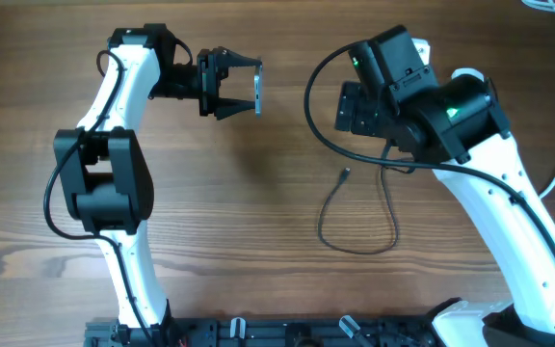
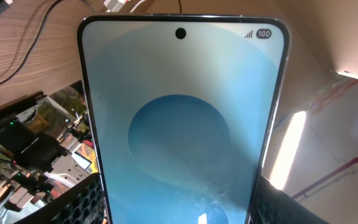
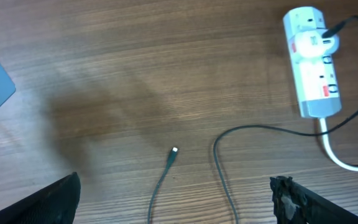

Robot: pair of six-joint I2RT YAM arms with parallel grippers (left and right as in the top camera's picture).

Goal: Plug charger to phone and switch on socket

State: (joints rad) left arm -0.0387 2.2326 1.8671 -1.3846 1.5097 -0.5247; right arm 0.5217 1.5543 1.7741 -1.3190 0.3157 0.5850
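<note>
**Holding phone up, hovering open over loose charger**

Working over a wooden table [image 1: 258, 251]. Pinching the phone [image 2: 179, 124] by its long edges in the left gripper [image 1: 247, 89], holding it on edge above the wood, with the blue screen facing the wrist camera. Hanging the right gripper [image 3: 176, 186] over the table with fingers [image 3: 55, 199] spread wide, gripping nothing. Seeing the socket [image 3: 312, 62] lying flat at the right of the right wrist view, carrying a white plug [image 3: 312, 43] and trailing a thick white lead [image 3: 325, 140]; not managing to read the switch position. Seeing the charger [image 3: 253, 127] looping on the wood near the socket, with the connector tip [image 3: 174, 150] lying free, well apart from the phone.
</note>
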